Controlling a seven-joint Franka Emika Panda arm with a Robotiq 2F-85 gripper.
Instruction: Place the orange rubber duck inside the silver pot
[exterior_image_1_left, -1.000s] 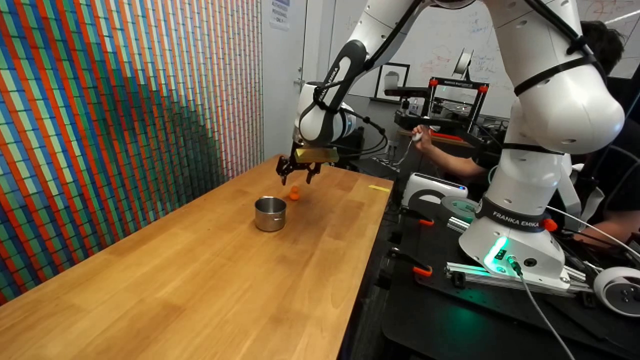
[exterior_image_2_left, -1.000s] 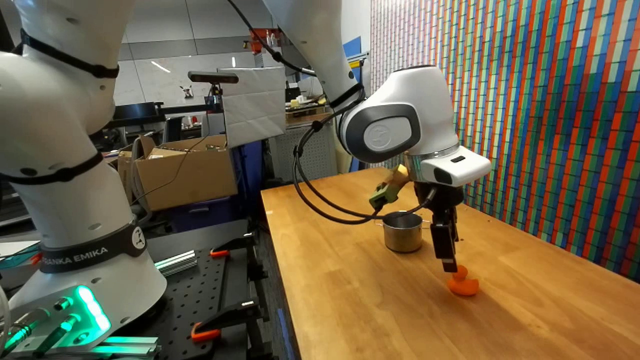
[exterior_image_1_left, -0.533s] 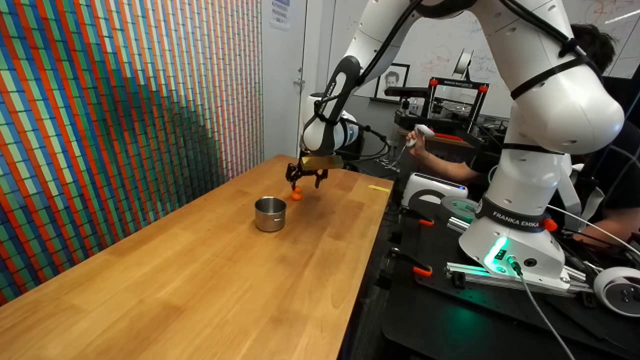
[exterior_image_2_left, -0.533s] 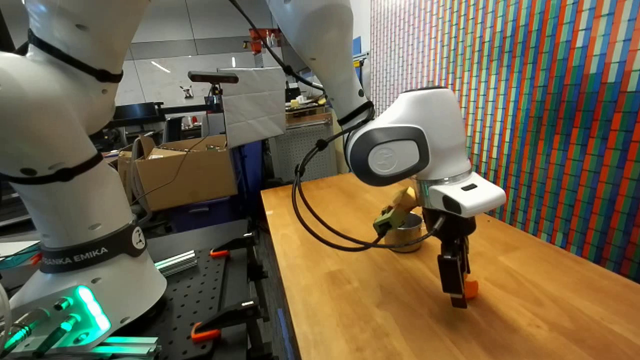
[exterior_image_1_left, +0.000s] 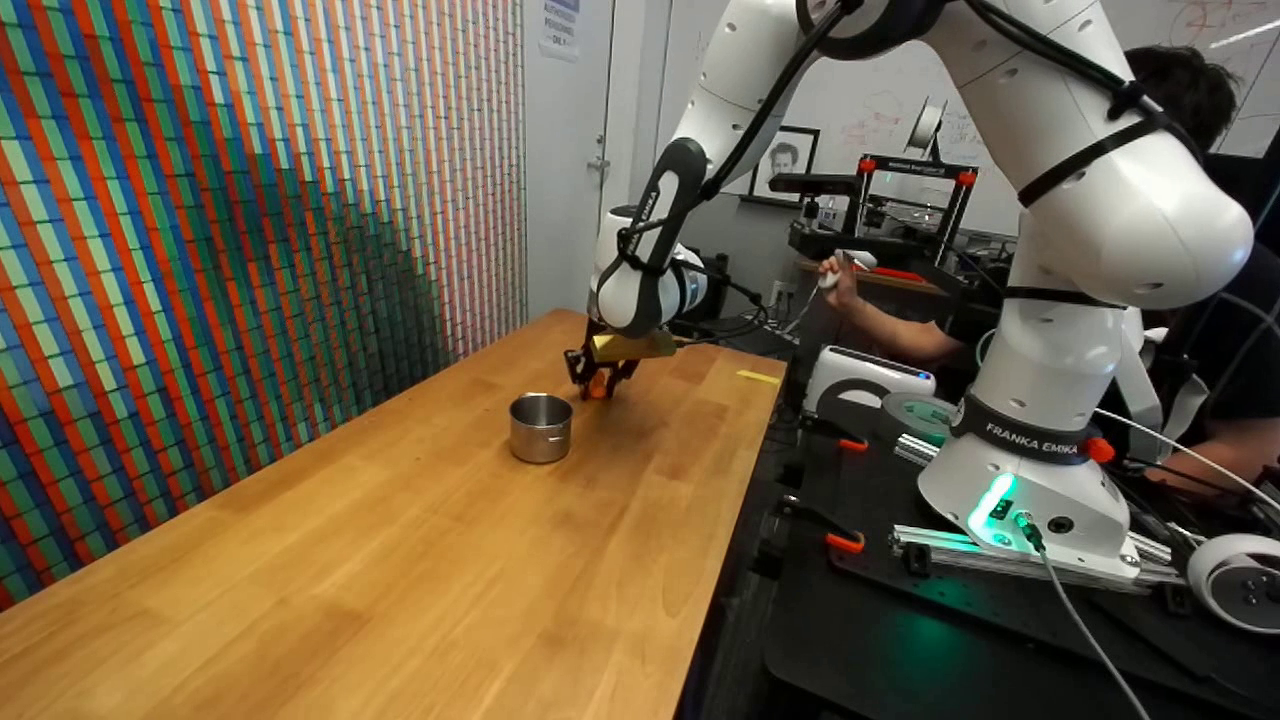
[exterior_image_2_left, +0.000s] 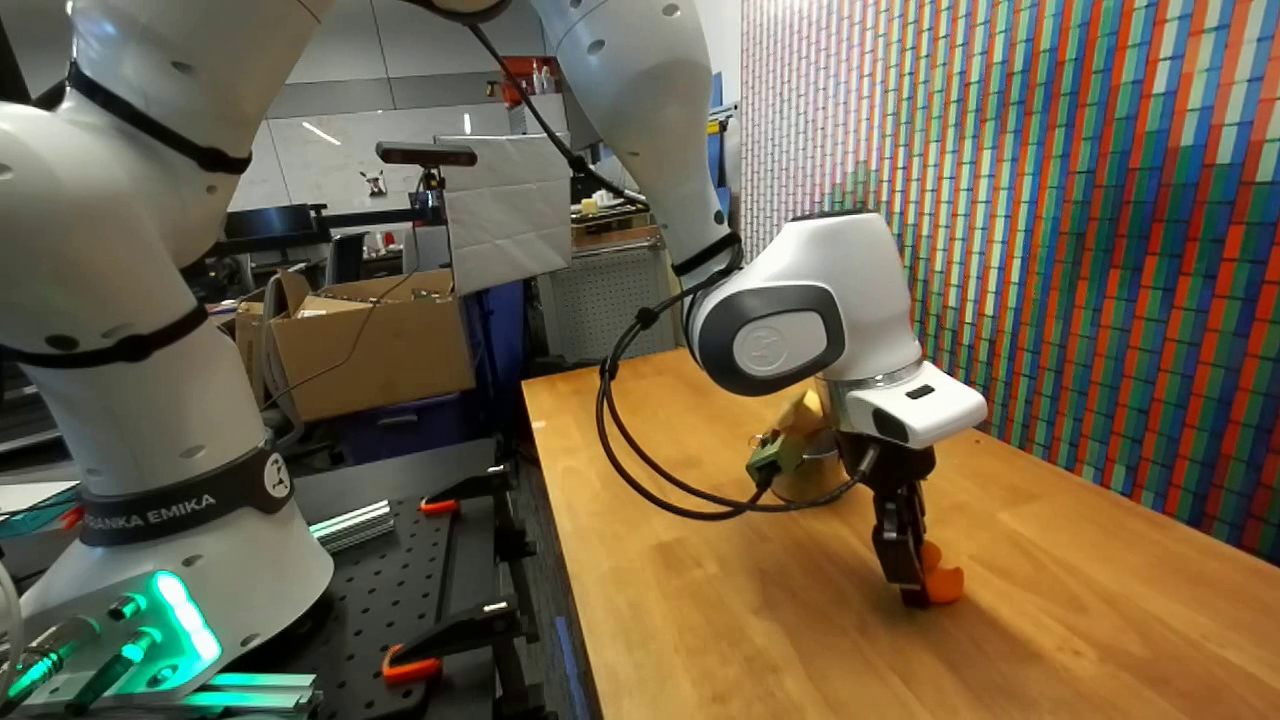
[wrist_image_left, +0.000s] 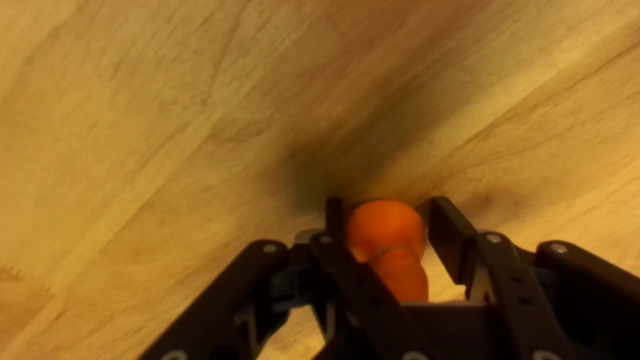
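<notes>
The orange rubber duck (wrist_image_left: 385, 227) sits between the black fingers of my gripper (wrist_image_left: 384, 206) in the wrist view, one pad against its side and the opposite pad close up to it. In both exterior views the duck (exterior_image_2_left: 944, 585) is low at the tabletop, partly covered by the fingers. My gripper (exterior_image_1_left: 599, 394) points straight down and is closing on the duck. The silver pot (exterior_image_1_left: 540, 438) stands upright a short way off, its top uncovered and its visible inside bare. In an exterior view, the arm's cable and yellow-green wrist part hide much of the pot (exterior_image_2_left: 815, 480).
The wooden table (exterior_image_1_left: 420, 540) runs alongside a coloured tiled wall (exterior_image_1_left: 250, 200). A yellow strip (exterior_image_1_left: 758, 377) lies near the table edge. Cables (exterior_image_2_left: 640, 480) loop beside the wrist. A person (exterior_image_1_left: 880, 320) holding a controller sits behind the arm.
My gripper has come down over the duck, and its fingers have moved from wide apart to close in on it. The pot has stayed in place.
</notes>
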